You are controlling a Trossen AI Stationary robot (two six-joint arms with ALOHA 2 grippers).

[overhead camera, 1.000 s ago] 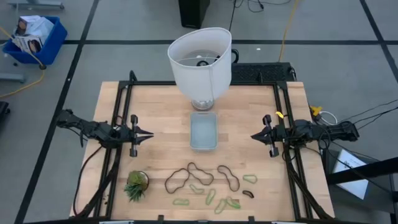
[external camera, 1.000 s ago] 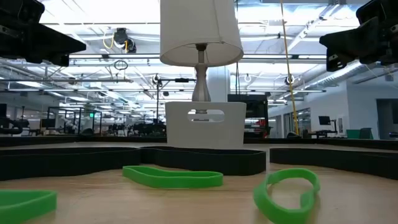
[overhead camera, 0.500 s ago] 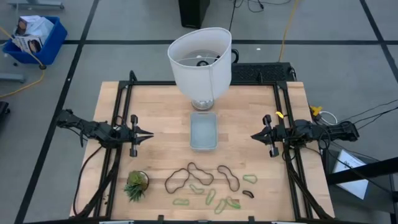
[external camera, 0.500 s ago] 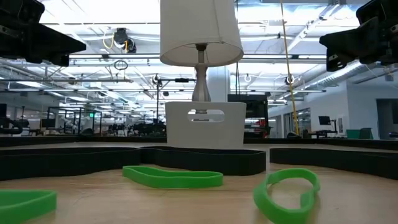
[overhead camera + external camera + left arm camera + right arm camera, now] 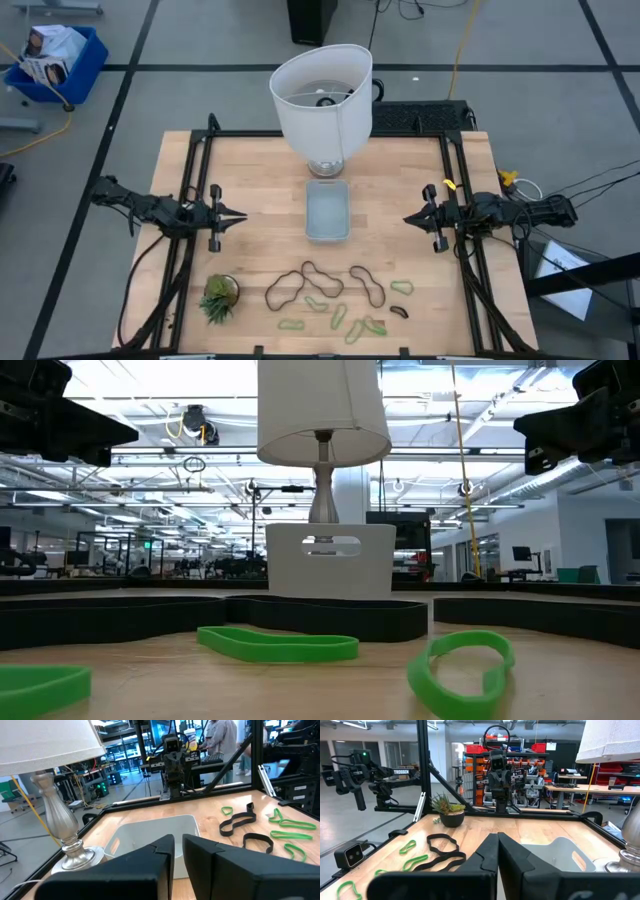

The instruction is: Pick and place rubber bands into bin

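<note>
Both grippers, left [image 5: 240, 216] slightly parted and right [image 5: 408, 219] pressed together, hold nothing at mid-frame beside the empty bin [image 5: 327, 210], while every rubber band [image 5: 330, 296] lies unpicked at lower centre.

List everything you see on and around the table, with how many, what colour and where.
Large dark floppy rubber bands: three, near edge.
Small light green rubber bands: about six, near edge.
Small dark rubber band: one, near right.
Pale grey-blue plastic bin: one, centre, empty.
White-shaded lamp: one, behind the bin.
Small potted plant: one, green, near left.
Blue crate: one, on the floor, far left.
Left gripper: left of the bin, slightly open, empty.
Right gripper: right of the bin, shut, empty.
</note>
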